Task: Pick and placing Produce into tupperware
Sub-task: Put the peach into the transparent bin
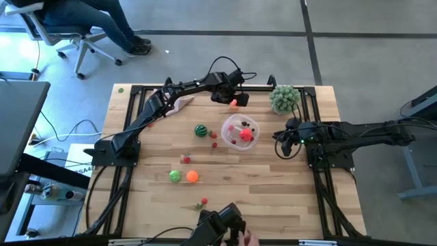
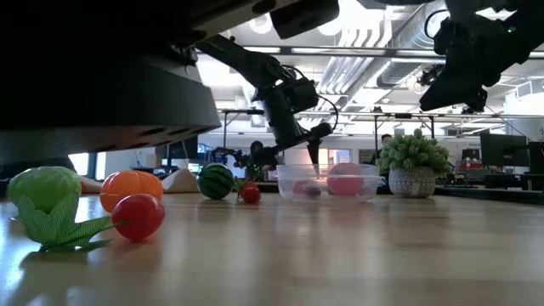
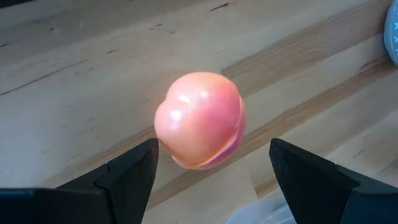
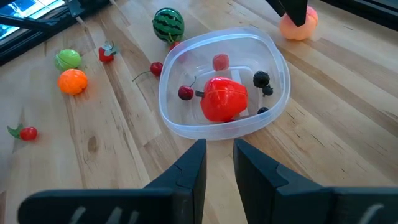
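A peach-coloured toy fruit (image 3: 200, 120) lies on the wooden table near its far edge, beyond the tupperware (image 1: 240, 131). My left gripper (image 3: 212, 144) hangs over it, open, with one finger on either side and neither touching it. The clear tupperware (image 4: 177, 118) holds a red piece (image 4: 222, 99) and small dark berries. A striped green ball (image 1: 201, 130) rests on the table to the tub's left. Green (image 1: 175, 175) and orange (image 1: 192, 176) balls lie nearer the front. My right gripper (image 4: 219, 146) waits right of the tub, its fingers a narrow gap apart with nothing between them.
A bushy potted plant (image 1: 285, 98) stands at the far right. A beige cloth (image 1: 183, 102) lies under the left arm. Small red pieces (image 1: 214, 140) are scattered left of the tub and toward the front (image 1: 203, 201). A dark device (image 1: 222, 224) sits at the near edge.
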`<state>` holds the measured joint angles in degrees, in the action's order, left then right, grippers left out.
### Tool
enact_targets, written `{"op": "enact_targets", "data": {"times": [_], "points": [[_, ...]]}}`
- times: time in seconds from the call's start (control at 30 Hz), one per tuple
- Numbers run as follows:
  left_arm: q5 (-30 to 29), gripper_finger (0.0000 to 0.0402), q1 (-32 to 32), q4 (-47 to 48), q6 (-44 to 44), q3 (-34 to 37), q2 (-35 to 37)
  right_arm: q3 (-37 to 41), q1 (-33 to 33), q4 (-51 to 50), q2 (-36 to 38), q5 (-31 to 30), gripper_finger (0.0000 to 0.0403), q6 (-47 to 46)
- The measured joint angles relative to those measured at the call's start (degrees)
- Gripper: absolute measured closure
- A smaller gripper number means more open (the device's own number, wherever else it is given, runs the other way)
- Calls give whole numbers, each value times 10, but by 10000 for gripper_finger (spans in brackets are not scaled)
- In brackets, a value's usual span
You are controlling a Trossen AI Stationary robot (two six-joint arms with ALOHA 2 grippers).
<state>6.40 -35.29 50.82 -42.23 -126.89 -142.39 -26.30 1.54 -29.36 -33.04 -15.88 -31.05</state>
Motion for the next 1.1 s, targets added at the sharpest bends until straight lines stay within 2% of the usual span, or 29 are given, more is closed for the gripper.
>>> {"op": "enact_targets", "data": {"times": [0.6,1.1], "points": [[-49,103,0,2,0,0,0,0,0,0,0,0,331,0],[-45,103,0,10,-2,0,-11,0,0,0,0,0,331,0]]}}
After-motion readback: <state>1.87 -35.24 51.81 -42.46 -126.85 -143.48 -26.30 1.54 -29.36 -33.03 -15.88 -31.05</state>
